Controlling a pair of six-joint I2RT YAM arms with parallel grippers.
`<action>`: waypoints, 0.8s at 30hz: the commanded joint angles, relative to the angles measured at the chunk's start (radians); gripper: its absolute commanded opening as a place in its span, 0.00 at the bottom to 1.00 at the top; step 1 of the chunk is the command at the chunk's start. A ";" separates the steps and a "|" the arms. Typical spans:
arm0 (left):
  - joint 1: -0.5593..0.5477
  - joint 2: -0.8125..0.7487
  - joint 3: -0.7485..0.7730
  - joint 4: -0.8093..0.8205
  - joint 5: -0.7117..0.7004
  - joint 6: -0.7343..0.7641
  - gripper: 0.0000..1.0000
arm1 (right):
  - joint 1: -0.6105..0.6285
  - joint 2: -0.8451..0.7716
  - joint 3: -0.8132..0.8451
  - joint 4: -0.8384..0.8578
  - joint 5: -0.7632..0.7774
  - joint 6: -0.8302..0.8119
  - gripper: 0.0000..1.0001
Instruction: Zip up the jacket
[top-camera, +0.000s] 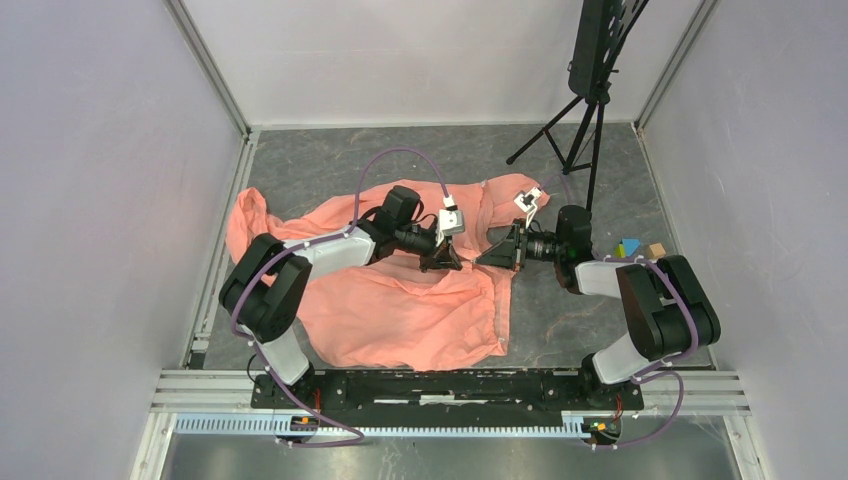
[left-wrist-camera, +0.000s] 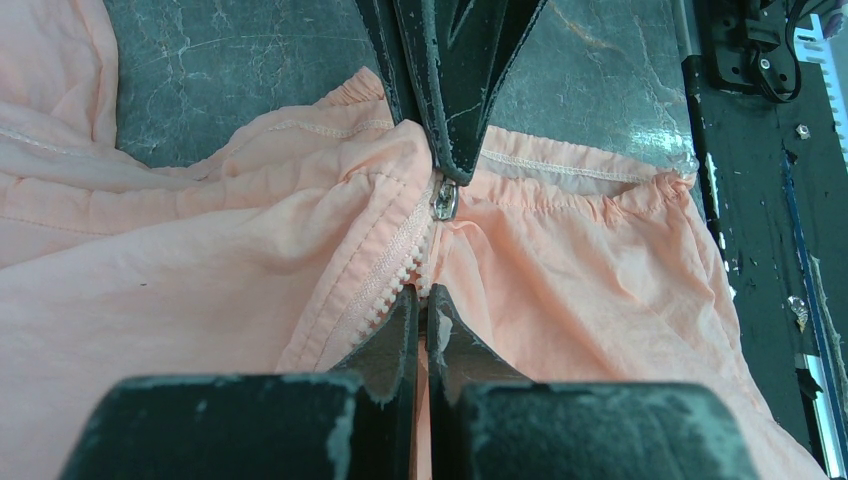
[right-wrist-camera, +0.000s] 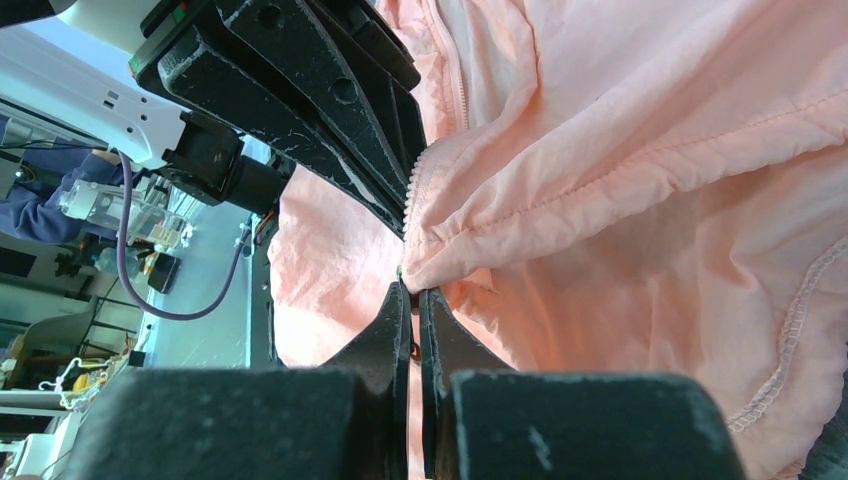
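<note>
— Three pale walls (top-camera: 420, 60) box in the grey marbled table (top-camera: 320, 160); what lies under you?
— The jacket (top-camera: 400, 300), spread beneath me, with a tripod (top-camera: 597, 150) beyond my right gripper (right-wrist-camera: 413, 290). That one is pressed together on fabric by the slider (left-wrist-camera: 444, 200). My left gripper (left-wrist-camera: 420, 297), tip to tip with it, pinches the zipper strip (left-wrist-camera: 392, 275).

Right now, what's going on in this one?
Both arms are working on the salmon-pink jacket, which lies spread on the table. The left gripper and right gripper meet tip to tip at the front zipper, each with its fingers pinched shut on the jacket there. The right one's tips sit at the metal slider, close to the gathered hem. Bare teeth show toward the left gripper, so the zip looks barely started.
</note>
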 joint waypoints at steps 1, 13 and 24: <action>0.000 -0.041 0.012 0.013 0.039 0.025 0.02 | 0.008 -0.012 -0.001 0.050 -0.019 0.002 0.01; 0.000 -0.045 0.009 0.013 0.042 0.028 0.02 | 0.005 -0.003 0.018 -0.005 -0.001 -0.038 0.01; 0.000 -0.047 0.008 0.013 0.049 0.030 0.02 | 0.001 -0.002 0.020 0.008 0.000 -0.027 0.00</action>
